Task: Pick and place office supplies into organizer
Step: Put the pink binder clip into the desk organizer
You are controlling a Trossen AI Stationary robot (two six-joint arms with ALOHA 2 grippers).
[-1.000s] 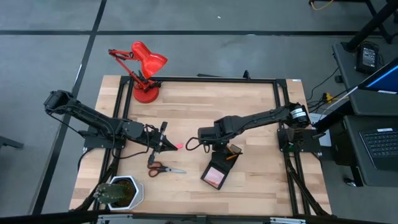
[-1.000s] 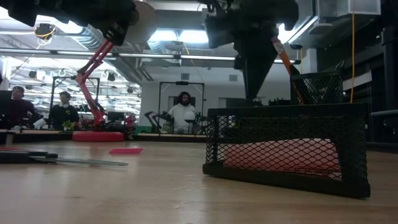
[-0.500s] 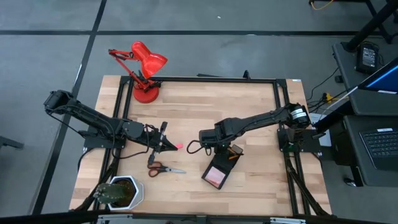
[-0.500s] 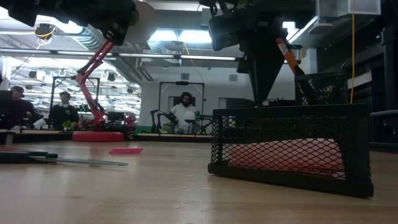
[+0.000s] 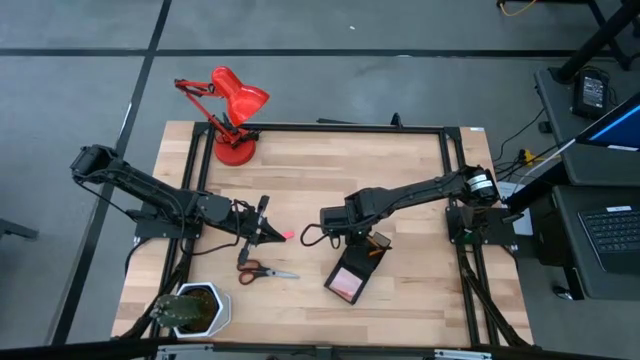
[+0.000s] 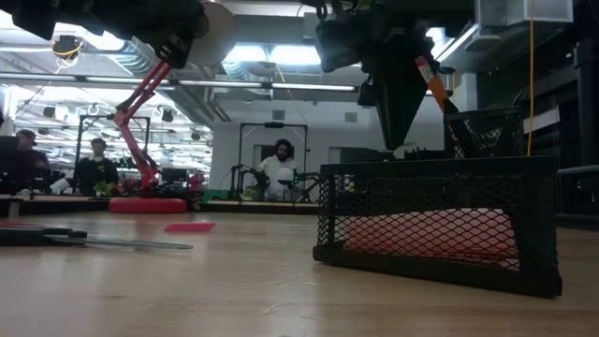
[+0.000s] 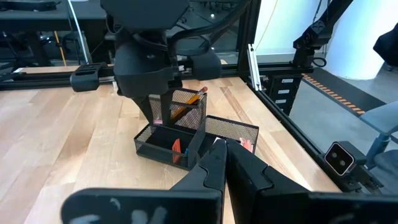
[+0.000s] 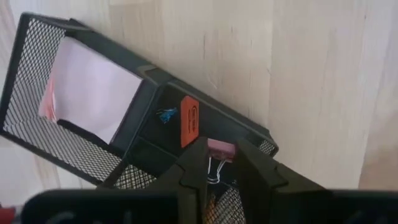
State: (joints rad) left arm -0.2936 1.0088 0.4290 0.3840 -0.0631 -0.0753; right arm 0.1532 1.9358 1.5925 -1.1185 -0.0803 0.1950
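The black mesh organizer (image 5: 350, 275) lies on the table's near middle, with a pink sticky-note pad (image 8: 87, 93) in its large compartment and an orange eraser (image 8: 189, 121) in a small one. Orange pencils (image 7: 189, 99) stand in its cup. My right gripper (image 8: 221, 150) points down over the small compartments, shut on a pink binder clip (image 8: 221, 147). My left gripper (image 5: 268, 233) waits shut and level at the table's left, holding nothing. A pink eraser (image 5: 287, 235) and the red-handled scissors (image 5: 262, 270) lie flat on the wood near it. My right gripper pinches the binder clip's pink body (image 8: 221, 148) between its two fingers, from above, pointing down. The clip's wire handles (image 8: 214, 171) reach back between the fingers. The clip is over the organizer's small compartment; whether it touches the mesh I cannot tell.
A red desk lamp (image 5: 232, 115) stands at the far left corner and a potted plant (image 5: 195, 308) at the near left corner. Bare wood lies along the far side and the near right. People sit in the room beyond the table.
My right gripper has tipped a little and shifted slightly toward the table's right edge. The organizer has slid a little the same way along the table. In the last half second both have kept still.
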